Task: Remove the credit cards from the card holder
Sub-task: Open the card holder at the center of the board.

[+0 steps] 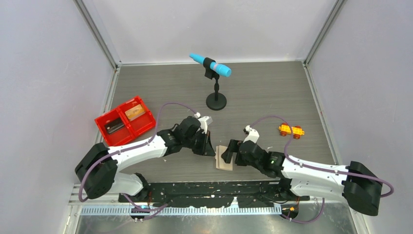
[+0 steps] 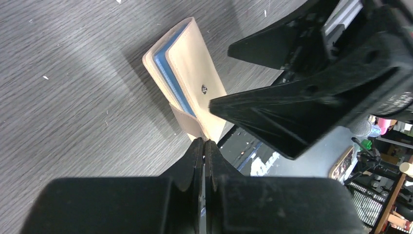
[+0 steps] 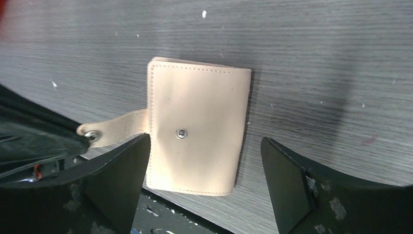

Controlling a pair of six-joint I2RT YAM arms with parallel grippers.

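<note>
1. The holder (image 3: pixel 197 126) lies folded shut at the near edge of the table (image 1: pixel 272 92), between both claws. Its tab (image 3: pixel 117 127) is unsnapped, and blue sleeves (image 2: pixel 171 80) show along the open side.
2. Left claw (image 2: pixel 204 144): fingers pressed together at the tab's tip. I cannot tell whether they nip it, so confirm before you pull.
3. Right claw (image 3: pixel 203 146): spread wide, one finger on each side of the holder, gripping nothing.
4. The tray (image 1: pixel 142 126) holds a tan-orange card (image 1: pixel 136 112) and a dark card (image 1: pixel 114 126) in separate compartments. Whether the holder has more is hidden.
5. Advised: anchor the holder, then lift the top cover slowly by its free edge. Unanchored, it will likely slide.
</note>
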